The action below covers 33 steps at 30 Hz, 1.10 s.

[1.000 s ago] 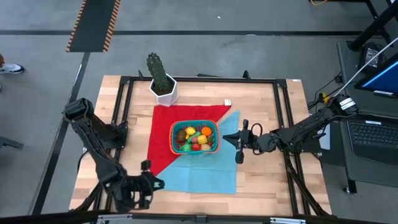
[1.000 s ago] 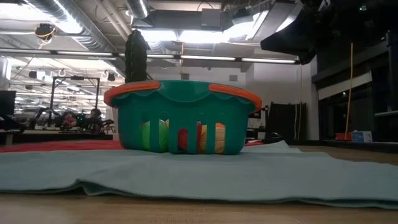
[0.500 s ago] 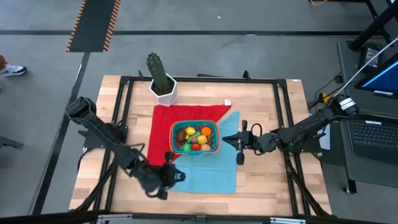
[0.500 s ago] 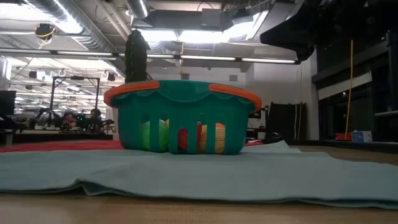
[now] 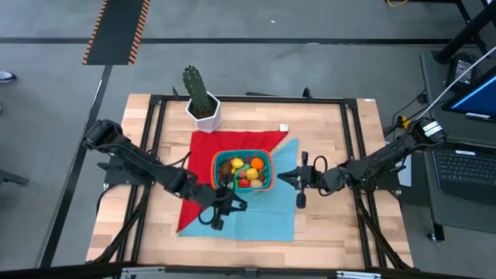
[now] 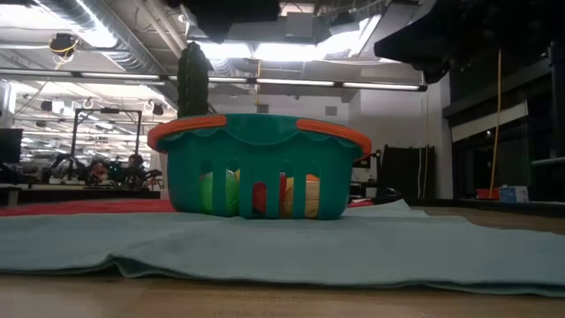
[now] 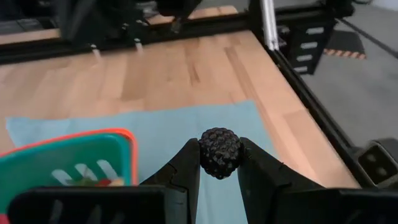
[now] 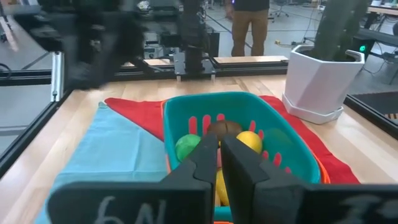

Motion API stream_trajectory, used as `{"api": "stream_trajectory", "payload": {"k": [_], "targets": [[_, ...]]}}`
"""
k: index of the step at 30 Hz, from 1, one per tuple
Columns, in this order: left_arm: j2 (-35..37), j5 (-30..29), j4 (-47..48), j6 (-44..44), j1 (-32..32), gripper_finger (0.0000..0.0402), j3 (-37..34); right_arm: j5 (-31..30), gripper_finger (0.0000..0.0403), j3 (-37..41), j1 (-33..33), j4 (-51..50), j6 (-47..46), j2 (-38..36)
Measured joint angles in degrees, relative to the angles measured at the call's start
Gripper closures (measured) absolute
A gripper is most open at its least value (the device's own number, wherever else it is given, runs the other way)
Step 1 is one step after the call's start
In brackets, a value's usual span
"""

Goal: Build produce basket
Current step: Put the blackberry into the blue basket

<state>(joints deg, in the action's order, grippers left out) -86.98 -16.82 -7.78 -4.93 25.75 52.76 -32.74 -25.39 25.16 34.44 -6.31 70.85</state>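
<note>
Most produce (image 5: 242, 173) already sits in basket (image 5: 218, 164), mid-table on red cloth (image 5: 203, 159) and blue cloth (image 5: 267, 217). One piece left as far as visible: dark bumpy berry (image 7: 219, 153), clamped between fingers of left gripper (image 5: 221, 203), carried above blue cloth just beside basket's near corner. Right gripper (image 5: 299, 177) waits on basket's other side, jaws clenched, empty. Cactus pot (image 5: 203, 112) at table's far edge. Judgement: task near finish; berry drop into basket remains.
</note>
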Motion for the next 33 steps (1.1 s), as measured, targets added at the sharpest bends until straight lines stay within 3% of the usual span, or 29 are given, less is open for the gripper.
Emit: {"api": "stream_trajectory", "payload": {"k": [5,10,15,25,33], "targets": [[0.0,-0.5,-2.5,0.6,-3.0,0.0324,-1.1,-1.3,0.0377,0.0,0.4,0.0,-1.3,0.0],[0.0,-7.0,-2.5,0.4,-6.7,0.0324,-1.2,-6.3,0.0377,0.0,0.5,0.0,-2.7,0.0],[0.0,-7.9,-1.6,-2.3,-10.8,0.0324,-1.2,-9.5,0.0377,0.0,0.5,-0.1,-3.7,0.0],[0.0,-9.5,2.6,-3.5,-16.5,0.0324,-1.2,-9.8,0.0377,0.0,0.5,-0.2,-3.7,0.0],[0.0,-0.1,7.4,-3.6,-19.8,0.0324,-1.2,-9.8,0.0377,0.0,0.5,-0.3,-3.7,0.0]]}}
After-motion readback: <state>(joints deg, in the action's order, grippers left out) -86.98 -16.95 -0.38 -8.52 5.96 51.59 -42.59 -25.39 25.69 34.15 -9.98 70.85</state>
